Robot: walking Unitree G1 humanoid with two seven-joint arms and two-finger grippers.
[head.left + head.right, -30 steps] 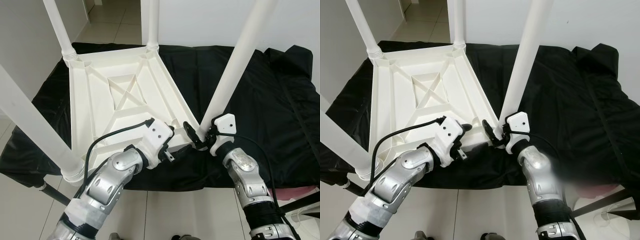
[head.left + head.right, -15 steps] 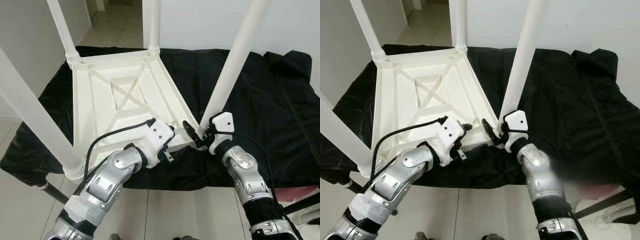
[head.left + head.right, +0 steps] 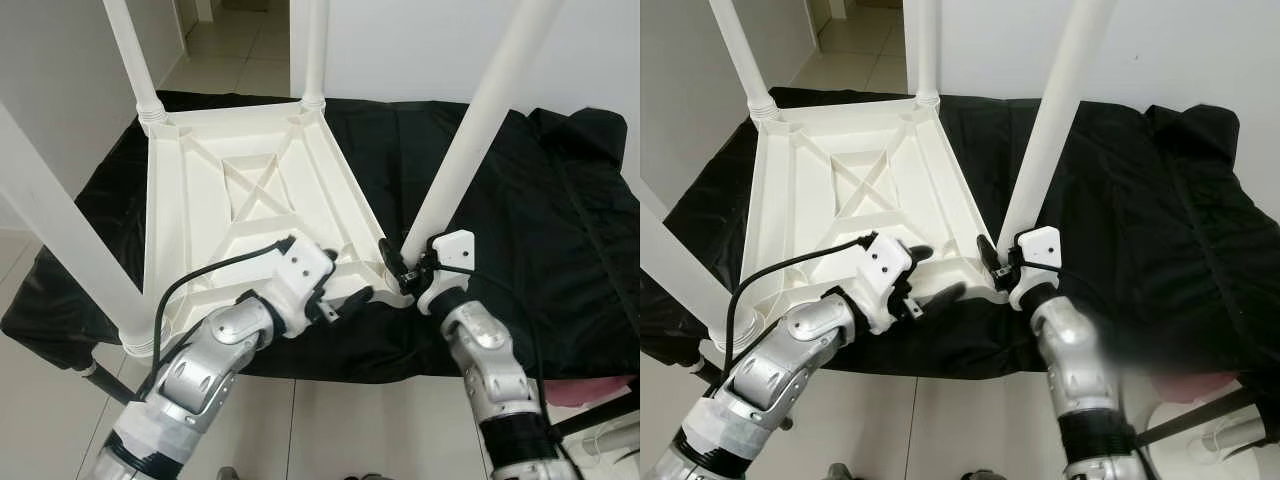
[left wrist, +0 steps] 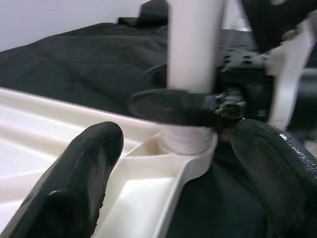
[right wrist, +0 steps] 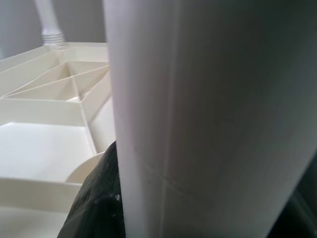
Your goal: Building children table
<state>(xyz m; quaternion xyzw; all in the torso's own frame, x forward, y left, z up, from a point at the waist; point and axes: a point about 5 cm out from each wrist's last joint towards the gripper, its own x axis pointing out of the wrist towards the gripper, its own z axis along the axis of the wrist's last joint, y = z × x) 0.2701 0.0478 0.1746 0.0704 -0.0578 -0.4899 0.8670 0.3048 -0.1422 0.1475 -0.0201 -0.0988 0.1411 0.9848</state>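
Tabletop (image 3: pixel 230 210), white plastic, lies upside down on a black cloth (image 3: pixel 540 200), ribs up, with legs rising from its corners. Left gripper (image 3: pixel 345 295) sits at the near edge toward 5 o'clock, fingers (image 4: pixel 84 168) spread to either side of the rim. Right gripper (image 3: pixel 400 270) clamps the base of the near-right leg (image 3: pixel 465 150) where it meets its corner socket.

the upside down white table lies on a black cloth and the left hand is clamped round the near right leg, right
Not quite: the right hand clamps that table leg; the left hand is open beside it, per the left wrist view. The table lies on the black cloth.
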